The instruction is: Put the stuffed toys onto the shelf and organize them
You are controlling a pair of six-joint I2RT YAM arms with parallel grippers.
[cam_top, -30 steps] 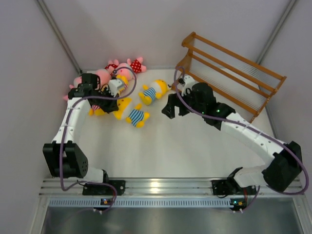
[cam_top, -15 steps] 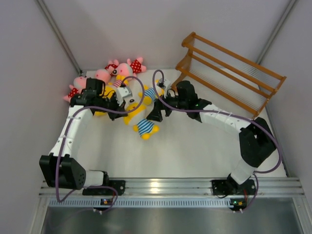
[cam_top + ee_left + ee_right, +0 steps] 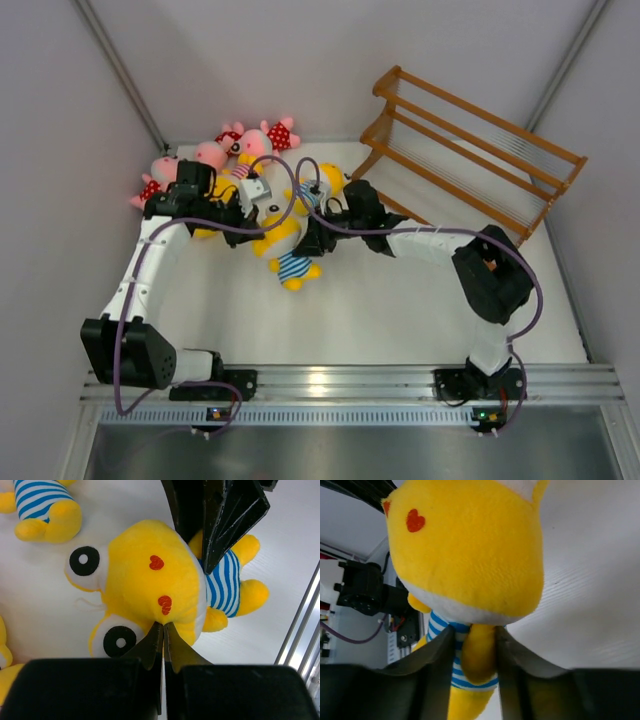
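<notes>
Left gripper (image 3: 163, 626): pinched fully together, tips touching the cheek of the yellow toy (image 3: 150, 580), mid-frame.
Right gripper (image 3: 475, 632): I had it clamped on that toy's limb, beside the blue-striped shirt.
Markings: two red hearts on its face.
Shelf (image 3: 480, 150): upper right, well apart.
Other toys (image 3: 225, 152): piled upper left.

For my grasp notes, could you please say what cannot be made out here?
- Left wrist: whether the shut left gripper pinches the toy's fabric; its tips meet at the head's edge.
- Right wrist: whether the right gripper clamps the toy or only flanks it; its lower body runs off the bottom edge.
- Top: both grips, covered by the left arm and right arm.
</notes>
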